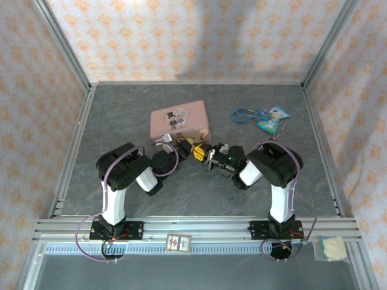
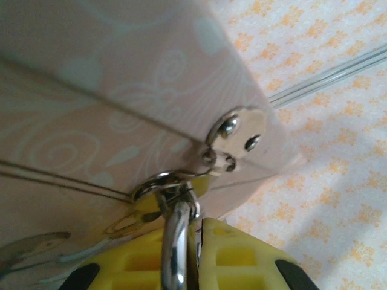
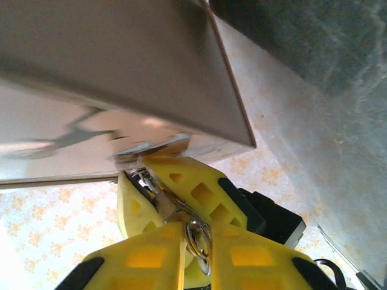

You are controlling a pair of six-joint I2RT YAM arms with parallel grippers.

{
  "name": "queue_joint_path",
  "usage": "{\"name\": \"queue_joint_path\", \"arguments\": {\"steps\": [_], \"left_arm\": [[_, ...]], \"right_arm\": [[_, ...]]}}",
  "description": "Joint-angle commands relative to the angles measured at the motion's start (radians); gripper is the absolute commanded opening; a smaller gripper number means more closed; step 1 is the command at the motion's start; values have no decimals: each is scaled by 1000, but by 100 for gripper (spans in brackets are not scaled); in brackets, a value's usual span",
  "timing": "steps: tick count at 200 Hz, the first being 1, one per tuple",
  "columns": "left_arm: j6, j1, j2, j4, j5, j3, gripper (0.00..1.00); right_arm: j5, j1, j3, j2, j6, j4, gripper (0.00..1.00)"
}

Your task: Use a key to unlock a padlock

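Two arms nose to nose: left gripper [image 2: 193, 251] pinching tiny brass padlock [image 2: 174, 241] hung at pink cartoon tin [image 2: 121, 90] clasp [image 2: 239, 130]; right gripper [image 3: 196, 244] opening around small silvery key [image 3: 197, 232]. Risk: key twists in pinch, misses keyhole; grippers bump, tin drags.

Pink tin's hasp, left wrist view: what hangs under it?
The padlock hangs by its silver shackle from the hasp ring and drops between the fingers of the left gripper. Those fingers cover the padlock's body and keyhole, so neither can be seen.
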Motion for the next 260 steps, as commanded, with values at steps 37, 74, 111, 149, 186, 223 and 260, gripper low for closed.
{"name": "queue_joint_path", "arguments": {"steps": [37, 74, 111, 149, 186, 223, 260], "left_arm": [[23, -20, -114, -128, -1, -22, 0], [13, -23, -142, -301, -1, -6, 0], [38, -34, -152, -507, 0, 35, 0], [70, -39, -162, -641, -9, 64, 11], [33, -35, -204, -653, -18, 27, 53], [-16, -4, -354, -676, -62, -75, 70], [-15, 57, -524, -783, -100, -142, 73]], "right_arm": [[39, -44, -83, -138, -265, -14, 36], [79, -50, -64, -312, -623, -526, 45], [253, -50, 27, -491, -962, -1001, 47], [343, -48, 94, -559, -1118, -1170, 48], [379, -41, 160, -560, -1223, -1245, 48], [430, 15, 249, -556, -1375, -1349, 53], [479, 126, 357, -494, -1486, -1460, 53]]}}
